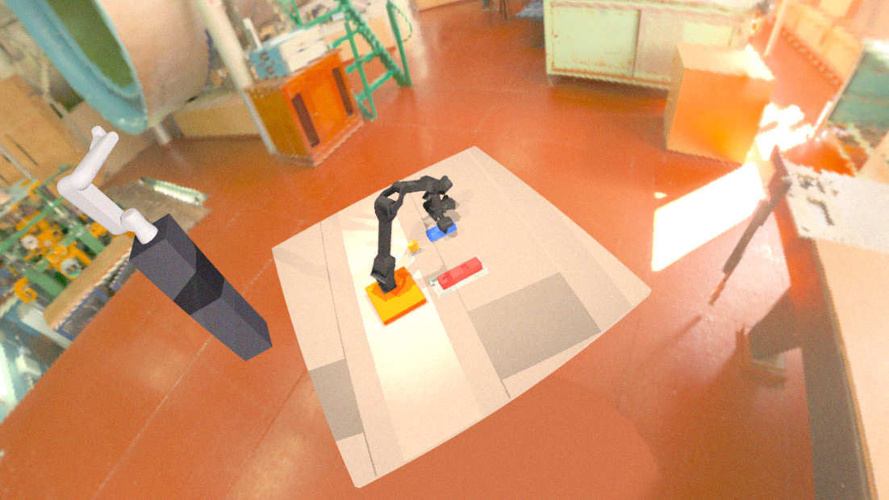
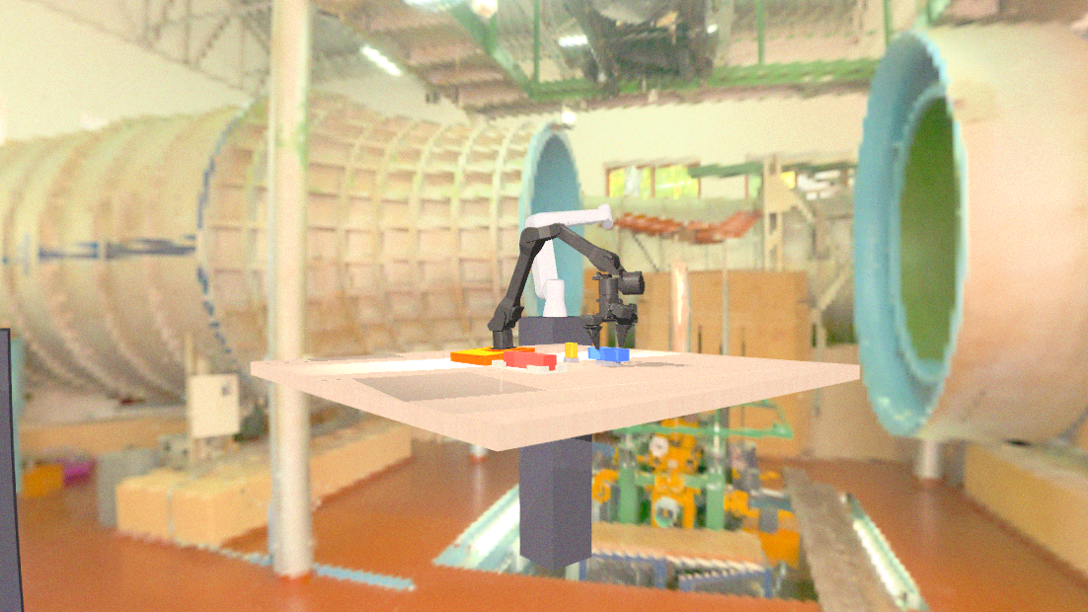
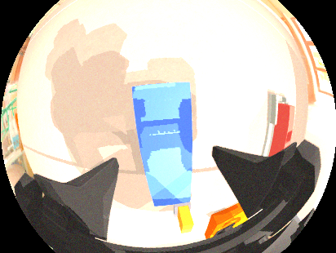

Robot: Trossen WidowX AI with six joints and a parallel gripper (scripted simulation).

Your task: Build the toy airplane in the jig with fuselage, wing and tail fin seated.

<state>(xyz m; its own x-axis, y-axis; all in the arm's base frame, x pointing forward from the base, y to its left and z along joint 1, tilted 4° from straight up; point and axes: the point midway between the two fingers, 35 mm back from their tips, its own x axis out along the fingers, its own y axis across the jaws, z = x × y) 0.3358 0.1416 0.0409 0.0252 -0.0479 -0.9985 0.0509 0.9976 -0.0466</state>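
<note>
My gripper (image 2: 609,344) (image 3: 165,158) is open and empty, low over the blue wing (image 1: 434,235) (image 2: 618,355) (image 3: 167,126). In the wrist view one fingertip is on each side of the wing, with a gap to both. The red fuselage (image 1: 460,272) (image 2: 530,359) (image 3: 280,131) lies lengthwise in the pale cradle (image 1: 441,292) (image 3: 272,112); no wing or fin is on top of it. The yellow tail fin (image 1: 413,247) (image 2: 571,348) (image 3: 185,219) stands on a small grey base, off the near end of the wing in the wrist view. The wing's tab is hidden.
The orange plate (image 1: 398,304) (image 2: 471,355) (image 3: 218,219) under my arm's base is beside the cradle. A white arm (image 1: 93,168) (image 2: 554,296) on a dark pedestal (image 1: 198,285) (image 2: 555,495) stands off the table (image 1: 528,248) (image 2: 647,388).
</note>
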